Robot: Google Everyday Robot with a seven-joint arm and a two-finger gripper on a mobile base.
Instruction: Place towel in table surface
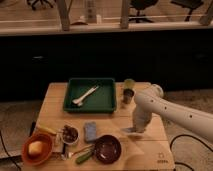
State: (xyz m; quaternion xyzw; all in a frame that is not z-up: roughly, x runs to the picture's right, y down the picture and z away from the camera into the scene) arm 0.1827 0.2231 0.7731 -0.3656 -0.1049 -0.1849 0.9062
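A small folded blue-grey towel lies flat on the wooden table, just in front of the green tray. My gripper hangs at the end of the white arm, which reaches in from the right. It sits low over the table's right half, to the right of the towel and apart from it. A thin, pale grey-blue thing shows in the gripper.
A green tray at the back holds a white utensil. A green cup and a dark cup stand right of it. A dark pan with a green handle, a small bowl and an orange bowl fill the front left.
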